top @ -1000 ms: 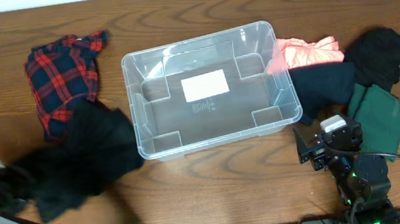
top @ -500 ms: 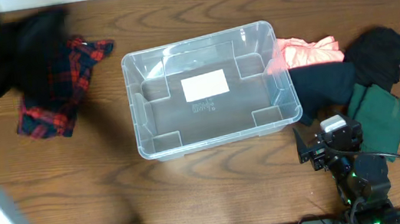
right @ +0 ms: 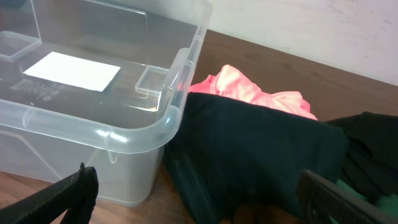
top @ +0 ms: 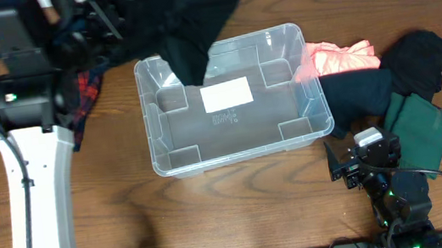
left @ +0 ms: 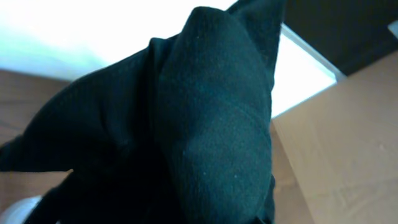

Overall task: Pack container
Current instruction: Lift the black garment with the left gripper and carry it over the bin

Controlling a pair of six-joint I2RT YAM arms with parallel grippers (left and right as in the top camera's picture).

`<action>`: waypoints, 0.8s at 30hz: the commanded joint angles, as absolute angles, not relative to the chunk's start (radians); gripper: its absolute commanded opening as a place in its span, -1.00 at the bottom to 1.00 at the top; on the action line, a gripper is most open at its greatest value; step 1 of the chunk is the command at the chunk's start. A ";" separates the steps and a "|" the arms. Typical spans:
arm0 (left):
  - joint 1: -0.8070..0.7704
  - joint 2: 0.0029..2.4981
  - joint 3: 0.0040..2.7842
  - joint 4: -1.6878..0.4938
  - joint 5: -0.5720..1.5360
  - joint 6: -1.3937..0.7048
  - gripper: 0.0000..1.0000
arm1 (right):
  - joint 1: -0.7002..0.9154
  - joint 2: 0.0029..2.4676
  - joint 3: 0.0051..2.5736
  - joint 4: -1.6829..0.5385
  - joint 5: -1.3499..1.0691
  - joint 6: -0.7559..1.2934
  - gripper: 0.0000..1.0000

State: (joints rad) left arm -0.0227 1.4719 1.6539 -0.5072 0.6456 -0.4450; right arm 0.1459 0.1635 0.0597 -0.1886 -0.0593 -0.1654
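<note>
Clear rectangular plastic container [top: 242, 157] is seen upright and open-topped at mid-counter [top: 242, 215], long side running left to right. Rounded corners and rim are noted. White label [top: 227, 95] is seen on base.

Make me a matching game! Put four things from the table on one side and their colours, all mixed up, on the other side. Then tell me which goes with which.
Things:
1. bin
2. label on the bottom of the bin
3. lifted cloth hanging over the bin's far left corner
4. crumpled cloth by the bin's far right corner

Colours:
A. pink
B. clear, see-through
C. black
D. white

Right pairs: 1-B, 2-D, 3-C, 4-A.
</note>
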 commanded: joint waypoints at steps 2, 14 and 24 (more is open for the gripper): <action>-0.087 1.500 1.660 -0.530 0.563 -0.468 -0.88 | 0.137 0.163 0.056 -0.187 -0.064 -0.154 0.98; -0.230 1.564 1.645 -0.561 0.612 -0.412 -0.88 | 0.137 0.163 0.056 -0.187 -0.064 -0.154 0.99; -0.294 1.568 1.639 -0.649 0.488 -0.495 -0.88 | 0.137 0.163 0.056 -0.187 -0.064 -0.154 0.98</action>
